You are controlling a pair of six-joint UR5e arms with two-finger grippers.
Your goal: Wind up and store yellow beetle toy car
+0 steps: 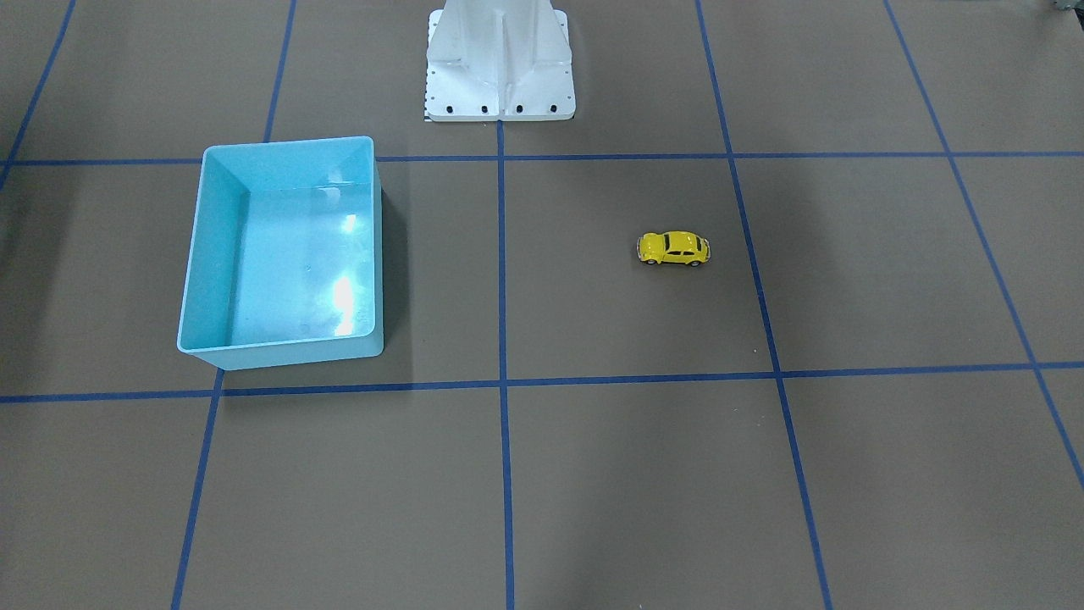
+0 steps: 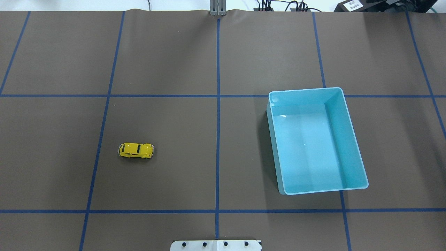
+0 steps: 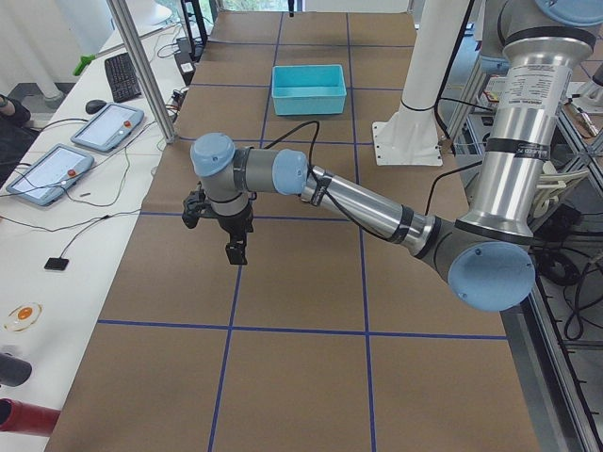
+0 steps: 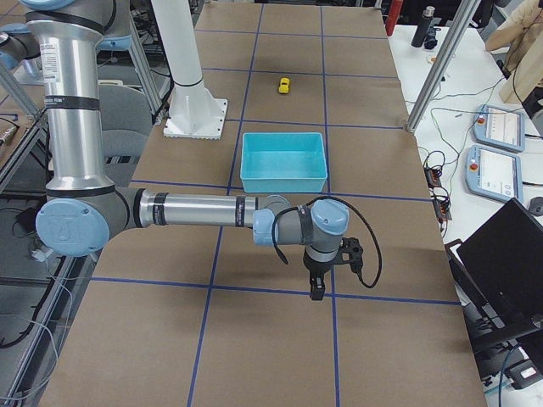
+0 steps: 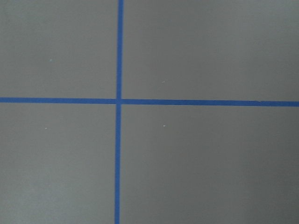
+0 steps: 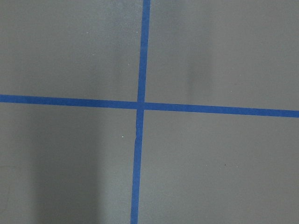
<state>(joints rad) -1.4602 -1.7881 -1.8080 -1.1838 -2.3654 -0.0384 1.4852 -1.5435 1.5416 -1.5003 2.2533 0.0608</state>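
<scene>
The yellow beetle toy car (image 1: 673, 248) stands on its wheels on the brown mat, on my left half of the table (image 2: 136, 150); it shows far off in the exterior right view (image 4: 284, 85). The light blue bin (image 1: 216, 254) sits open and empty on my right half (image 2: 339, 139). My left gripper (image 3: 234, 252) hangs over the mat far from the car, seen only from the side, so I cannot tell its state. My right gripper (image 4: 316, 292) hangs past the bin (image 4: 284, 178), likewise impossible to judge. Both wrist views show only mat and blue tape lines.
The white robot pedestal (image 1: 500, 68) stands at the table's robot side. Blue tape lines divide the mat into squares. Metal posts (image 3: 141, 71), tablets (image 3: 105, 127) and a laptop (image 4: 501, 280) lie beyond the table's far edge.
</scene>
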